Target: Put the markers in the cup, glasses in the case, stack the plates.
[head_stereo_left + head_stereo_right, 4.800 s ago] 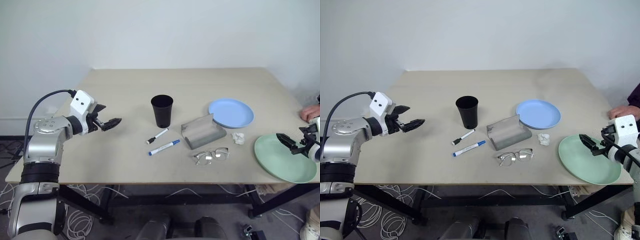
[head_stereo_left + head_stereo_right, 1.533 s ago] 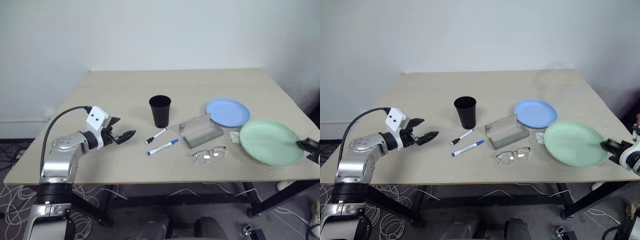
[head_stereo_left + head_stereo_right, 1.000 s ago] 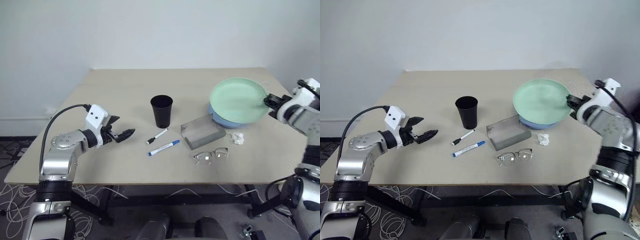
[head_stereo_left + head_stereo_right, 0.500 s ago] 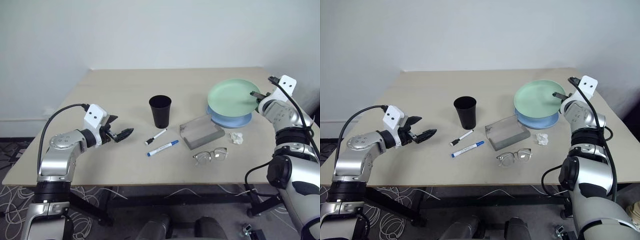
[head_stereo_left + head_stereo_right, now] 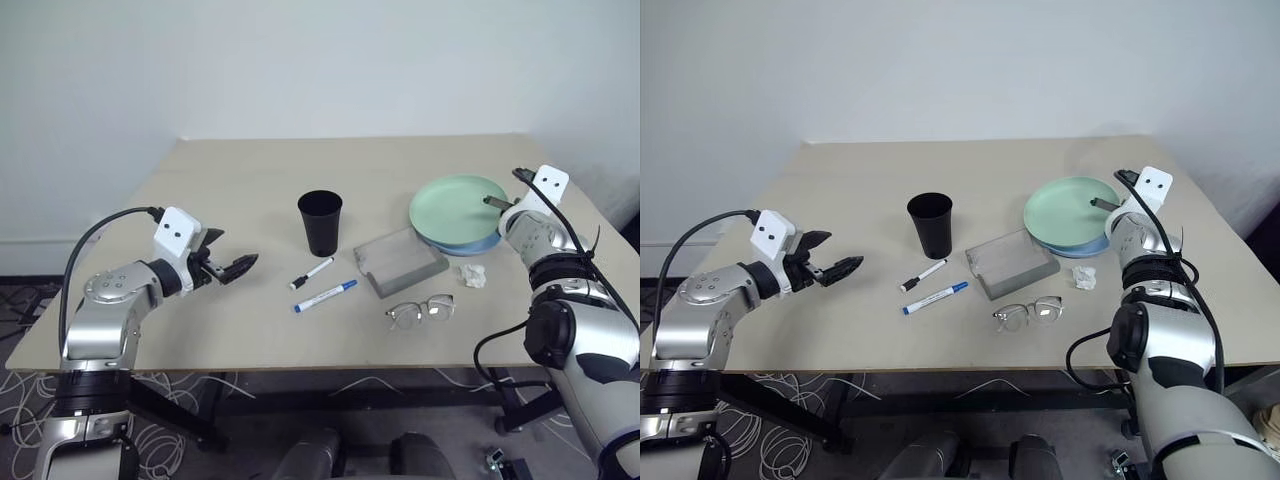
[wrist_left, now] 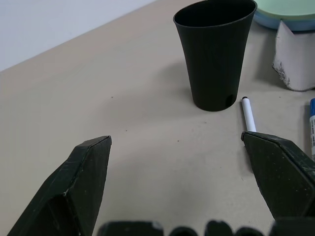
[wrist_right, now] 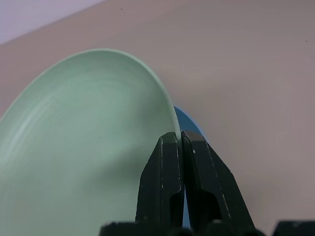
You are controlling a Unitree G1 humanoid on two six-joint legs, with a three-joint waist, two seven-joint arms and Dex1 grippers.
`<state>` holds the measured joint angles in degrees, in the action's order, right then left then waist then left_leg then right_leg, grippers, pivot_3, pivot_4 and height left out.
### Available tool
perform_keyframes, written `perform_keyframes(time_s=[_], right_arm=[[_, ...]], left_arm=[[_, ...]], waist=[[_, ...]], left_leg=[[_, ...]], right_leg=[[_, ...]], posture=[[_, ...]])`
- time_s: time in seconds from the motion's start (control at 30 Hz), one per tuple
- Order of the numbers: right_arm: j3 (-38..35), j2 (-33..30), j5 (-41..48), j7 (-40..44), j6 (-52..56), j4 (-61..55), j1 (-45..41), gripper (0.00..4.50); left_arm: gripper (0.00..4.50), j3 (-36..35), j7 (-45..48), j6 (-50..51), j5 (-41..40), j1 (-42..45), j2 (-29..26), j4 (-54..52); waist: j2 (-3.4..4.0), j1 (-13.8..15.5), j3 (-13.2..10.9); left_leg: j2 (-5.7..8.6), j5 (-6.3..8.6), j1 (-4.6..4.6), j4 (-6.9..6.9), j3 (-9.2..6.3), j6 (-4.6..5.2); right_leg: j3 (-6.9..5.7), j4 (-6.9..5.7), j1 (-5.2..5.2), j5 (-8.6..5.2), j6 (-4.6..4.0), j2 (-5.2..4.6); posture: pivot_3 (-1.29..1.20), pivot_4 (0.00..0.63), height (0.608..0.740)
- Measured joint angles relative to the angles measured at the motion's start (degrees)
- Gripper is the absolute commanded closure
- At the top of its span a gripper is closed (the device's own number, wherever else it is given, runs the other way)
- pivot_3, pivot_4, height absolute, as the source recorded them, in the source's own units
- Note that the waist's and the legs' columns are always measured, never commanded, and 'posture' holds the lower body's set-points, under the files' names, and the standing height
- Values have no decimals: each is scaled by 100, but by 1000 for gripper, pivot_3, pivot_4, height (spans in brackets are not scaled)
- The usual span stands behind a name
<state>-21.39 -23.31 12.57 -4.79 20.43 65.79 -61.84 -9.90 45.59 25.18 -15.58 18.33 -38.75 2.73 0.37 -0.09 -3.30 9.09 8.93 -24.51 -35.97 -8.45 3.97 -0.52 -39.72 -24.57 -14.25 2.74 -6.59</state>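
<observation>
A beige table (image 5: 250,190) stands against a plain white wall; the right gripper (image 7: 180,142) is clamped on the right rim of the green plate (image 5: 455,207), fingers pinched tight on the edge; that plate sits on top of the blue plate (image 5: 1092,247), which peeks out underneath on the near side, toward the right end of the table. Just beside the stacked plates, toward the middle, lies the grey case (image 5: 400,260) with its lid open; a small white tissue (image 5: 473,275) lies near the plates' front edge; the glasses (image 5: 421,312) rest on the table in front of the case, unfolded. Further left, the black cup (image 5: 320,222) stands upright; the black-capped marker (image 5: 313,273) and the blue-capped marker (image 5: 326,295) lie side by side in front of it, apart from each other. The left gripper (image 5: 237,267) hovers over the table's left part, fingers spread wide and empty, pointing toward the cup and markers, well apart from them.
</observation>
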Motion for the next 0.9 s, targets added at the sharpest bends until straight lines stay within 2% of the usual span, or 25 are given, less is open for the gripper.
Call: perform_keyframes(time_s=[0.1,0.4,0.5,0.6,0.8,0.9], right_arm=[[11,4,-38,-66,-26,31,-10,3281],[67,-10,-128,-289,-55,32,-16,105],[186,-27,-169,-102,39,-6,-15,14],[635,-72,-347,545,368,-337,-4,14],[1753,-550,-580,2335,1540,-2264,585,14],[2103,-882,-579,3068,2211,-2866,893,14]], left_arm=[[0,-6,-2,0,-4,0,-33,0],[0,-7,-1,-5,-10,0,-35,2],[0,-7,5,-9,-10,0,-35,6],[0,0,11,-12,-10,0,-35,9],[0,14,22,-21,-8,-1,-33,8],[0,21,32,-26,-11,-3,-31,10]], waist=[[1,2,0],[3,0,1],[4,0,0],[8,-14,0],[10,-46,1],[10,-47,1]], left_leg=[[0,0,0,0,0,0],[-1,0,1,0,-1,0],[-1,0,1,0,-1,0],[-1,0,0,0,0,0],[-1,1,-2,0,-5,-1],[-1,1,-2,-2,-4,0]], right_leg=[[1,0,-2,9,-15,2],[7,-1,-4,9,-15,10],[12,-1,-5,9,-15,13],[20,-2,-11,8,-13,16],[20,0,-12,1,1,18],[17,0,-9,1,0,13]], posture=[[0,0,692],[0,0,692],[0,0,692],[0,0,692],[0,0,692],[0,0,692]])
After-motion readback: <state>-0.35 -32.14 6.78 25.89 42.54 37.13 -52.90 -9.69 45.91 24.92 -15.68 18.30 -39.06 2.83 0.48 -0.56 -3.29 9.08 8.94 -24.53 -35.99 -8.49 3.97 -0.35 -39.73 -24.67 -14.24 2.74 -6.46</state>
